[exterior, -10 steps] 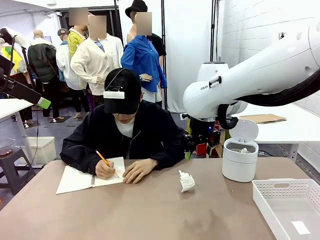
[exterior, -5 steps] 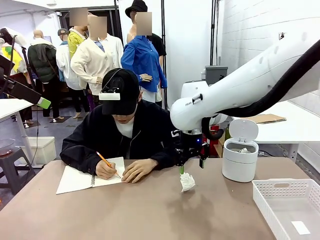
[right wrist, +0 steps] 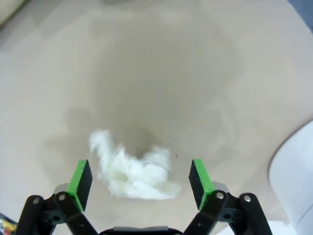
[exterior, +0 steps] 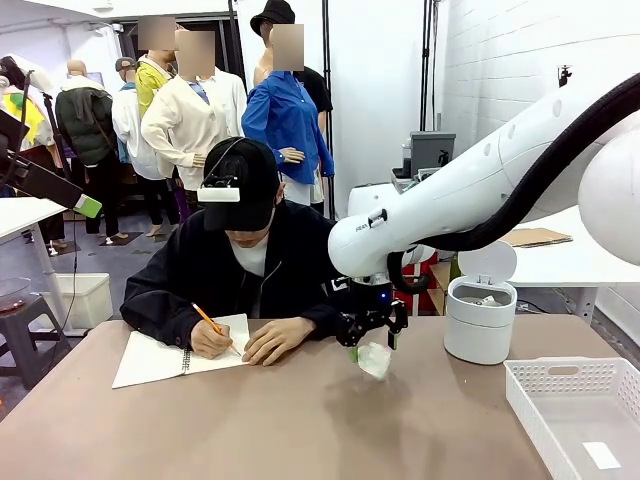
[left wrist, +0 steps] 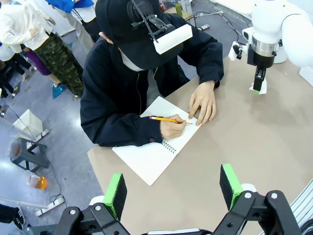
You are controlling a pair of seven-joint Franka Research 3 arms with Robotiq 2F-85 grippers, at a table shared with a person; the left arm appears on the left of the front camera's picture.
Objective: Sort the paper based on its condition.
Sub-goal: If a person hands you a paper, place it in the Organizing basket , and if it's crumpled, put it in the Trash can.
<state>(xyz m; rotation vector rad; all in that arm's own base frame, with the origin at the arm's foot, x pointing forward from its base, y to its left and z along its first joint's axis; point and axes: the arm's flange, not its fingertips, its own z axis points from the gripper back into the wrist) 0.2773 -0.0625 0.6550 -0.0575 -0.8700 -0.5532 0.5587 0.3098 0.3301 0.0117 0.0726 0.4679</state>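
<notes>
Having dropped to the table (exterior: 250, 430), the right fingers (right wrist: 80, 178) now straddle the paper wad (right wrist: 132, 174), not yet gripped; left fingers (left wrist: 116, 193) gape empty.

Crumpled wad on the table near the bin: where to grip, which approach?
Grip the wad across its thick lumpy middle, from straight above: it lies loose on the table, and the thin tail at one end would likely just fold. The open right gripper straddles that bulk from above, so closing there looks sound.
</notes>
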